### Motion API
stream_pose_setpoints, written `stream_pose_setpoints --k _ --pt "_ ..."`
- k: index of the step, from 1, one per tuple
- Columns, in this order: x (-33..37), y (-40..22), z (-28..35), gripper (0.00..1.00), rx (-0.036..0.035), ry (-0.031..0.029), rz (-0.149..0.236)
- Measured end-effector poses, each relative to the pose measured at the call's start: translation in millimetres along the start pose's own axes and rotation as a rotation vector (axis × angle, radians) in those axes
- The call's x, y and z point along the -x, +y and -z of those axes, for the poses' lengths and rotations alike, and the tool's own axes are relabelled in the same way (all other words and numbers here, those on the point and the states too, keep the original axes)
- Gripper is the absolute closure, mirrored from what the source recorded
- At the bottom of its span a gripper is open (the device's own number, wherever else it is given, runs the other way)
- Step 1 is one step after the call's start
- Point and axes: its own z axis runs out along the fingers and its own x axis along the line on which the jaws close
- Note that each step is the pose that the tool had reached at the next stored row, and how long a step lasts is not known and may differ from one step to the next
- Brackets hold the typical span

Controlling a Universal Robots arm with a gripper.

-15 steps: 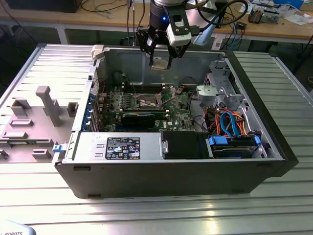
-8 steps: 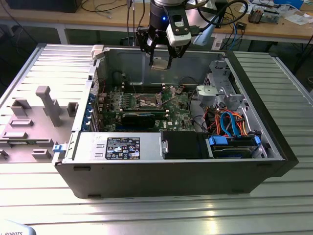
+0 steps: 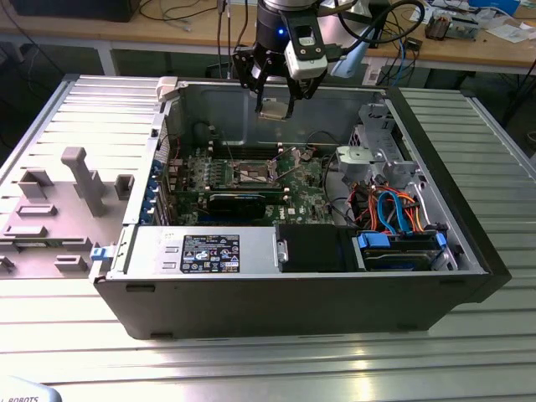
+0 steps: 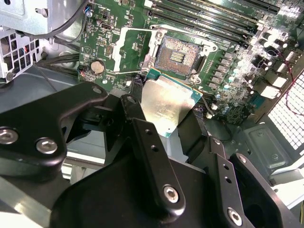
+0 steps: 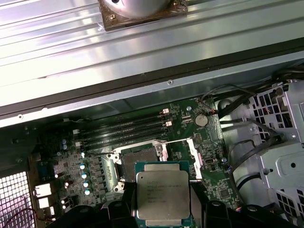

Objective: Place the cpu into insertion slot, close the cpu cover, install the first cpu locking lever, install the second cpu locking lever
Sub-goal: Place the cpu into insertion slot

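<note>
Step one in hand: black pincer pinches the small flat square silver-topped cpu by its edges, in air above the green board, near but clear of the dark-centred metal-rimmed insertion slot. Seating, I judge, calls for squaring chip to socket, then level descent. Open black computer case lies on ribbed metal desk; cluttered wooden worktop behind.

In the second wrist view the gripper hides one corner & both sides of the cpu, and in the first wrist view the cpu covers part of the insertion slot.
</note>
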Motion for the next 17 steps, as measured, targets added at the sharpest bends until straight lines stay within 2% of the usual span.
stream_pose_setpoints --k 17 --pt "0.0 0.0 0.0 0.46 0.0002 -0.0012 -0.014"
